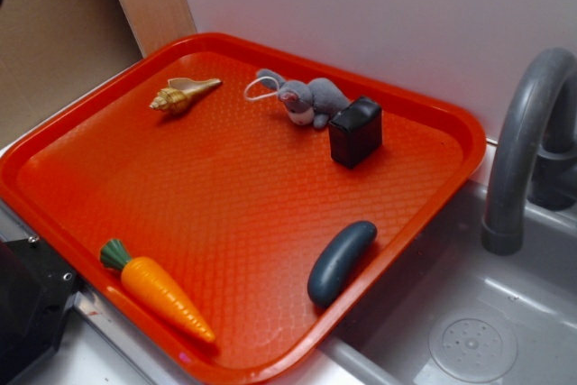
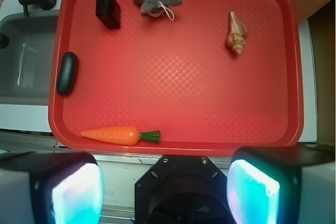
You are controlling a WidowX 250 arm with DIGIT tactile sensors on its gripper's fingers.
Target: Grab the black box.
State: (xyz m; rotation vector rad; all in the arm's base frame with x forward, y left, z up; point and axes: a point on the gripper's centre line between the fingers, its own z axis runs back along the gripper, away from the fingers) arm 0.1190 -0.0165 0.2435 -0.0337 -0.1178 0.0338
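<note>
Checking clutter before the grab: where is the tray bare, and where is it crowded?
Bare: the tray's whole middle, bordered by the shell, carrot and dark pebble. Crowded: the far edge, where the black box sits close beside the plush bunny.

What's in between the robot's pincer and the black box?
Only bare orange tray. In the wrist view, nothing sits between the open pincer and the black box; the carrot lies just beside that path.

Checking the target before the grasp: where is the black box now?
In the wrist view the black box sits in the red tray's top-left corner, beside the grey plush bunny.
</note>
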